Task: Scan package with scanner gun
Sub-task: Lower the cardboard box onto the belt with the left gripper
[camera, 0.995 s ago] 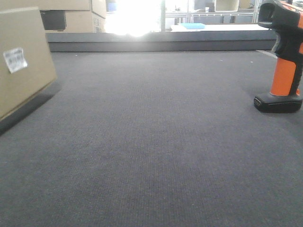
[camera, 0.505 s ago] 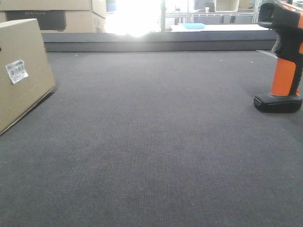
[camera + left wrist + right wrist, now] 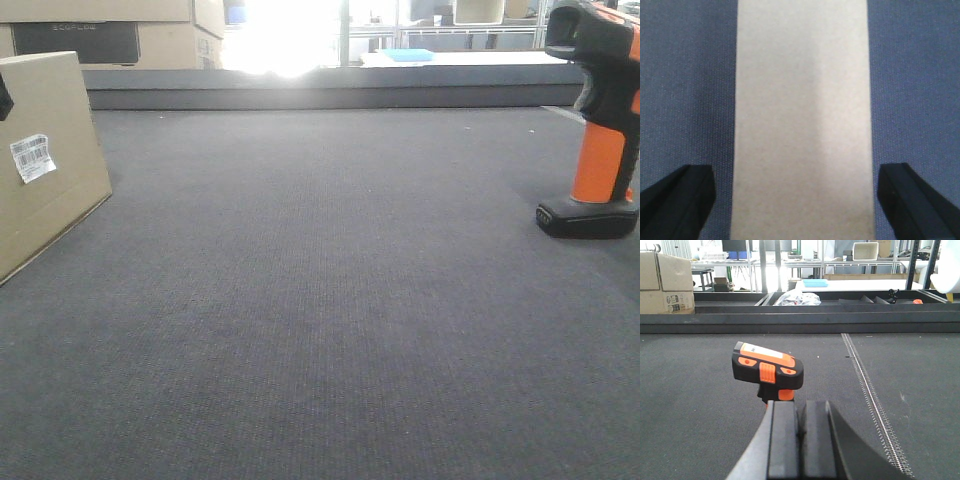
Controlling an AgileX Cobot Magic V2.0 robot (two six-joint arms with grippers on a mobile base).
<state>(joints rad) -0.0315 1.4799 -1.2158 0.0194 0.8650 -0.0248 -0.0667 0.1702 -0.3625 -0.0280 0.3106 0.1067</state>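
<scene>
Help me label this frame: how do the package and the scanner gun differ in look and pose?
The package is a plain tan cardboard box with a white barcode label; the scanner gun is pistol-shaped, orange and black. The package sits at the left edge of the front view with the open left gripper straddling it; the scanner gun stands upright far right, untouched. Both rest on the dark mat.

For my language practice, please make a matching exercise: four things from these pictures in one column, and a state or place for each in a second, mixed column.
Things:
1. package
2. scanner gun
3. left gripper
4. right gripper

States or places:
A. shut, with nothing between its fingers
B. stands upright on its black base, at the right
C. open, one finger on each side of the box
D. at the left edge, white label on one face

Pairs: 1-D, 2-B, 3-C, 4-A
</scene>
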